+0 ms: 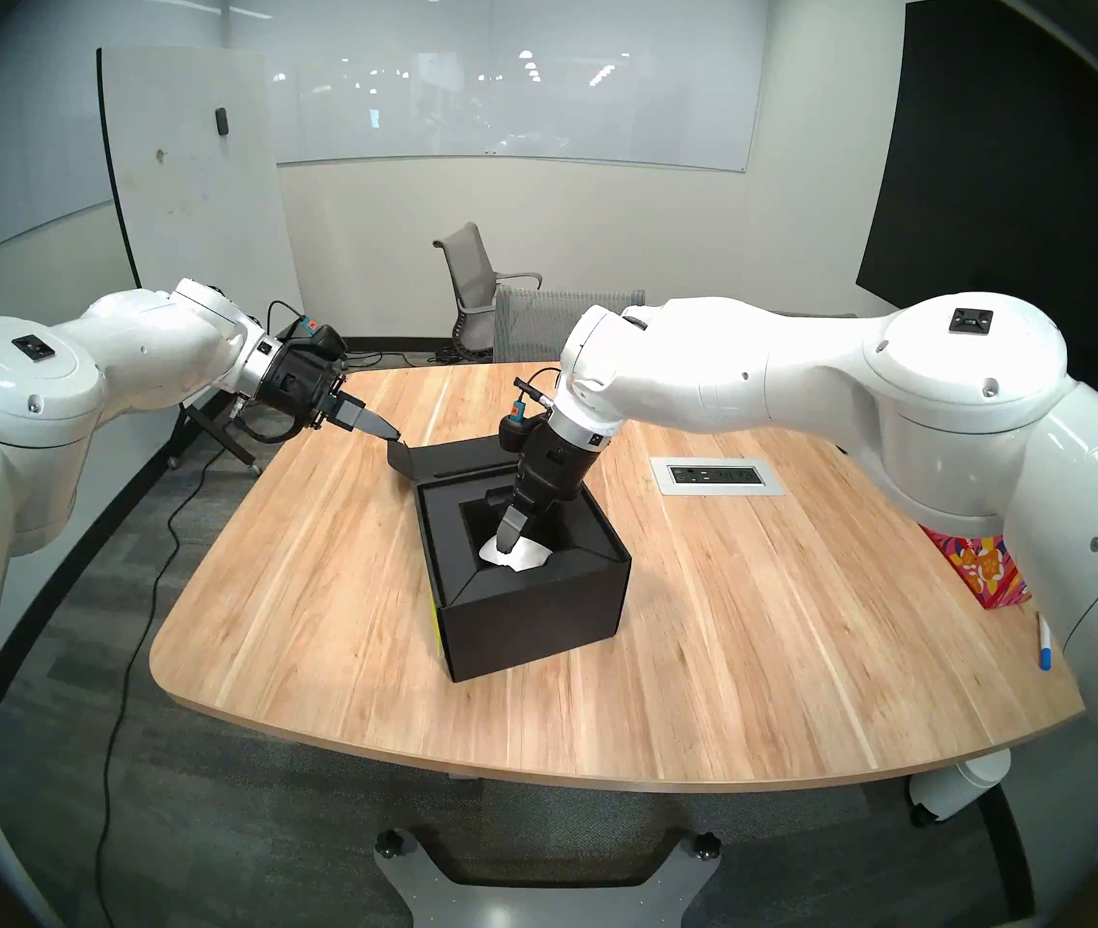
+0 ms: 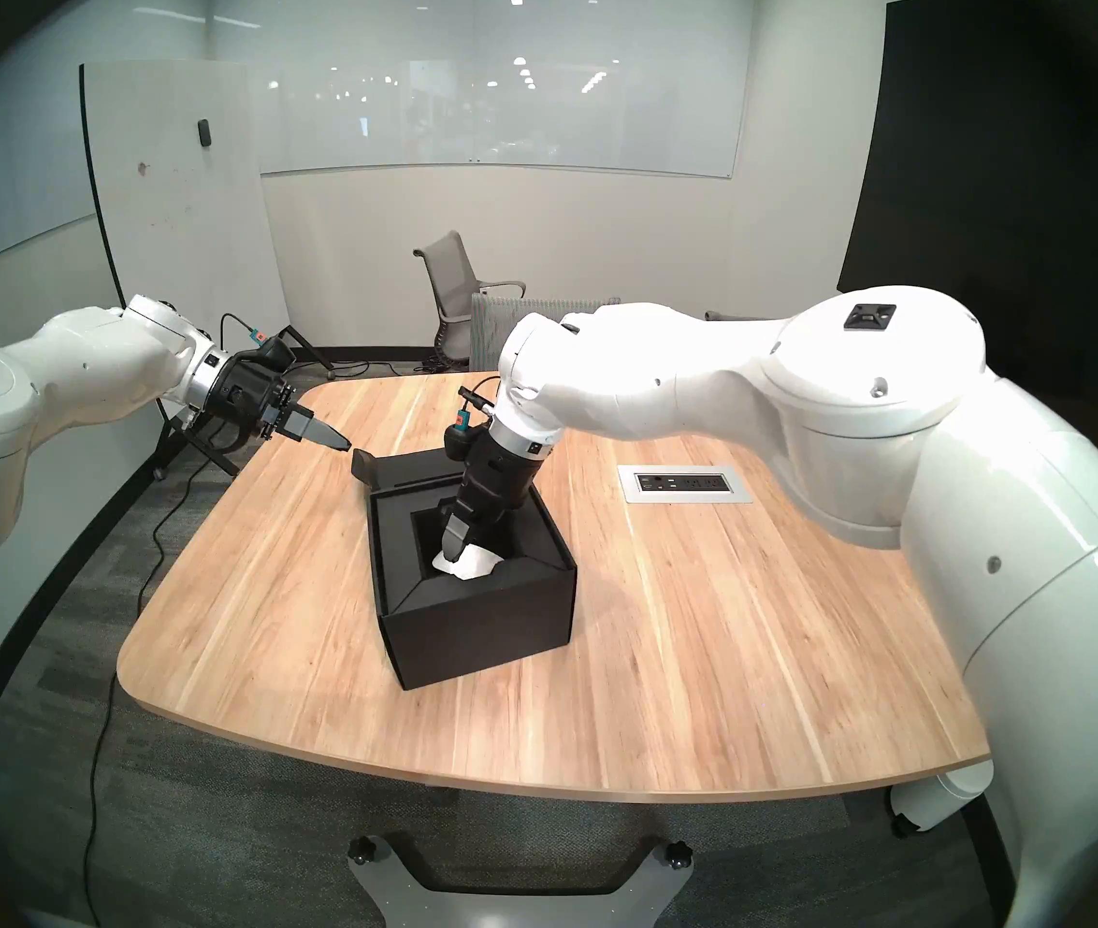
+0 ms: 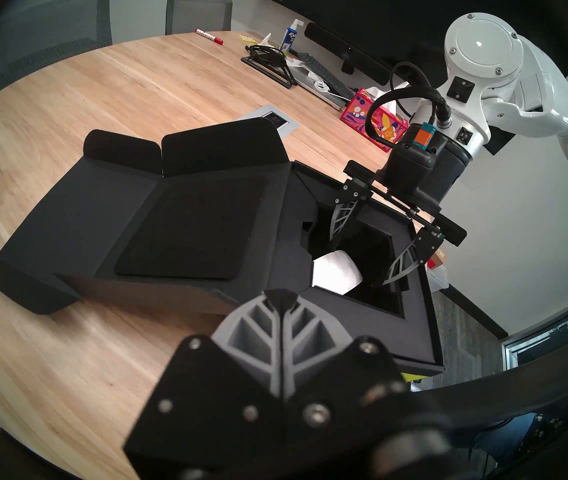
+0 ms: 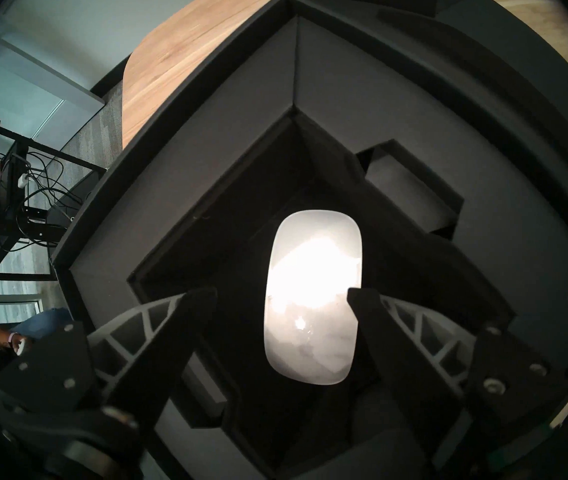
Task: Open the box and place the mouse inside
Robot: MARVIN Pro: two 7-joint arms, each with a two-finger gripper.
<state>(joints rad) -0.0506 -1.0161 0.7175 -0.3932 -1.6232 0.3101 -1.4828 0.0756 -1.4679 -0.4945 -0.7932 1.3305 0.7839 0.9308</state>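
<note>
Presumably light, rigid and slick, the mouse [image 4: 312, 297] at frame centre suits side gripping; right hand [image 4: 281, 292] spread, empty; left hand [image 3: 281, 301] closed, empty.

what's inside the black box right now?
The white mouse lies in the recessed well of the box, between the right gripper's open fingers, which reach into the well. The well floor beneath the mouse is covered.

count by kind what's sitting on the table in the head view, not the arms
boxes: 2, the black box and the tissue box
mouse: 1, inside the black box
marker: 1
total: 4
</note>
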